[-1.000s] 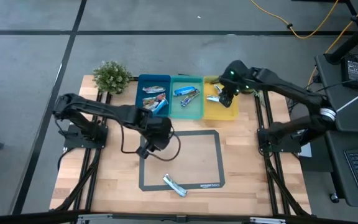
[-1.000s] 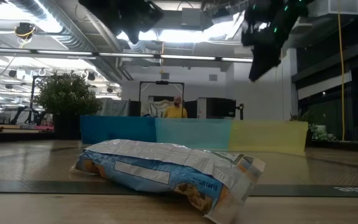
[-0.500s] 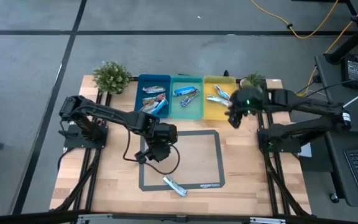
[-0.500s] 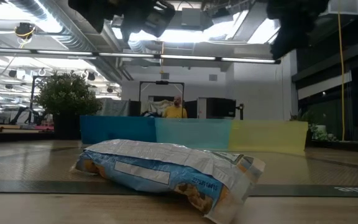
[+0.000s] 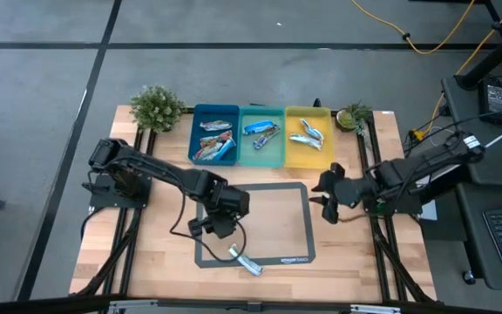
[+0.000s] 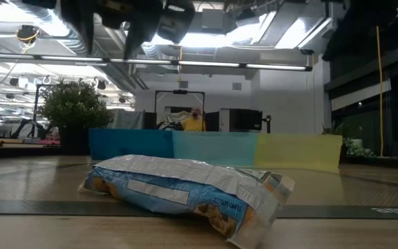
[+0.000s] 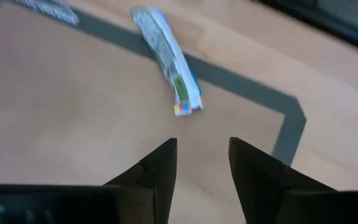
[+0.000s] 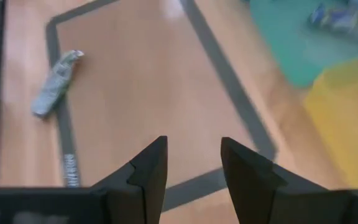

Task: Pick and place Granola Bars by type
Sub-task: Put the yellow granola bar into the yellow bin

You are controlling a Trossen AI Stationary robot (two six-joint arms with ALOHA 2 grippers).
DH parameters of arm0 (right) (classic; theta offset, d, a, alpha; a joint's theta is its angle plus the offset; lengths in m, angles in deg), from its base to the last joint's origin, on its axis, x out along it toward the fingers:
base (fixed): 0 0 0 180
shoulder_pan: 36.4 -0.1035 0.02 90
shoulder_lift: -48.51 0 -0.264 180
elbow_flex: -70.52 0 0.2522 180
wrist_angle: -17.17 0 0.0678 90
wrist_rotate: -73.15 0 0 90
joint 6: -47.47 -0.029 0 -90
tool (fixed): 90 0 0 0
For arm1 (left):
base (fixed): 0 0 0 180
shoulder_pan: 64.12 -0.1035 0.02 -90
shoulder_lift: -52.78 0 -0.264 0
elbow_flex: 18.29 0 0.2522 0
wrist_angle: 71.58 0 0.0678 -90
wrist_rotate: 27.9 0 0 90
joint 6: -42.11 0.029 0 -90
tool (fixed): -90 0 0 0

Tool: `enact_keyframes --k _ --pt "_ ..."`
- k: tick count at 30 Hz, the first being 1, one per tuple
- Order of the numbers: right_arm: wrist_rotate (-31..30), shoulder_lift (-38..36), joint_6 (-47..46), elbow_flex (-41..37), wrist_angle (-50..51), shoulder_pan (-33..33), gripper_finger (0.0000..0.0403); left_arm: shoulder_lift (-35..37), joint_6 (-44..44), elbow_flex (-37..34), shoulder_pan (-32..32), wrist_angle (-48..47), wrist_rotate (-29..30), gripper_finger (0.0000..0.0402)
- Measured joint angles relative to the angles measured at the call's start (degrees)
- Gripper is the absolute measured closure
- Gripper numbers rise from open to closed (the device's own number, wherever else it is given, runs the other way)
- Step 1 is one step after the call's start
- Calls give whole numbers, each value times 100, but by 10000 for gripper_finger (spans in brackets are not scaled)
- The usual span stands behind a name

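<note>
The left gripper [image 5: 223, 228], spread and empty, hangs over the mat [image 5: 295, 192], just beside the lone bar [image 5: 245, 260] lying on the mat's near border. Other bars sit in the blue bin [image 5: 215, 112], teal bin [image 5: 261, 160] and yellow bin [image 5: 308, 160]. The right gripper [image 5: 327, 193], spread, hovers at the mat's right edge.

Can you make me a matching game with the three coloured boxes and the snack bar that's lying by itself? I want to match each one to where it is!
Things:
1. dark blue plastic bin
2. teal plastic bin
3. yellow plastic bin
4. lone blue-and-white foil-wrapped granola bar

Places:
A. middle of the row
B. on the mat's dark front border
C. end nearest the bushy green plant
D. end nearest the right gripper

Pairs: 1-C, 2-A, 3-D, 4-B
</note>
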Motion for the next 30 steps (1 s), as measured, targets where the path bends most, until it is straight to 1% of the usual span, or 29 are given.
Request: enact_keyframes --k 3,5,12,15,18,22,26,30 --pt "-552 95 295 0 20 -291 251 -146 -262 -6 108 87 305 263" --pt "-696 125 537 -2 98 -359 251 -264 -609 -6 177 181 490 263" --pt "-640 145 1476 -2 -36 -374 251 -766 -1992 -6 408 1395 588 262" --pt "-600 143 1789 -2 -98 -374 250 -845 -2664 -6 502 1935 870 257" --pt "-589 145 2131 -2 -337 -374 250 -865 -3291 -6 599 2077 1256 237" --pt "-448 143 2665 -2 -781 -374 250 -865 -3946 -6 784 1980 1618 194" --pt "-339 143 2953 -2 -1033 -372 250 -863 -4262 -6 962 1985 1719 155" --pt "-331 143 2975 -2 -1041 -372 250 -906 -4445 -2 1098 1987 2015 131"
